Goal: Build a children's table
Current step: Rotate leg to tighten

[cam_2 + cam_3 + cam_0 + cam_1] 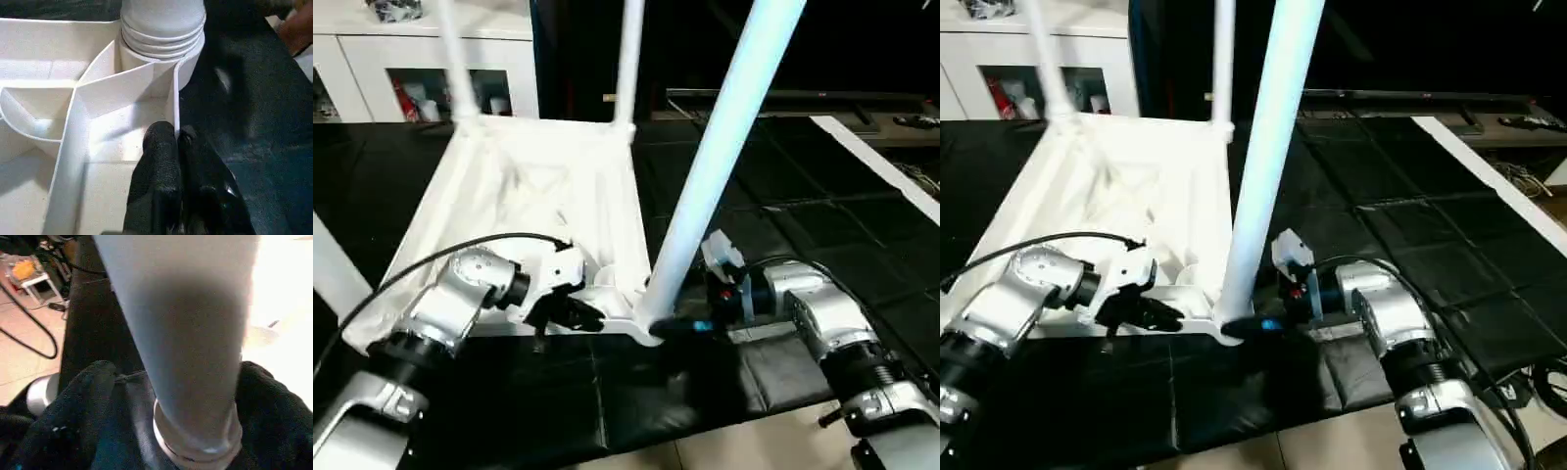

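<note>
Left eye view: four legs (722, 147) stand in one tabletop (509, 196).

White children's table (533, 211) upside down, legs up.

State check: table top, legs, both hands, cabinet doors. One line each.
Table top: upside down on the black mat, ribbed underside up.
Near leg: standing in the near corner socket, leaning.
Other three legs: standing in the other corner sockets.
Left hand: shut on the table top's edge wall beside the near socket.
Right hand: fingers spread either side of the near leg's base.
Cabinet: glass doors closed.
</note>
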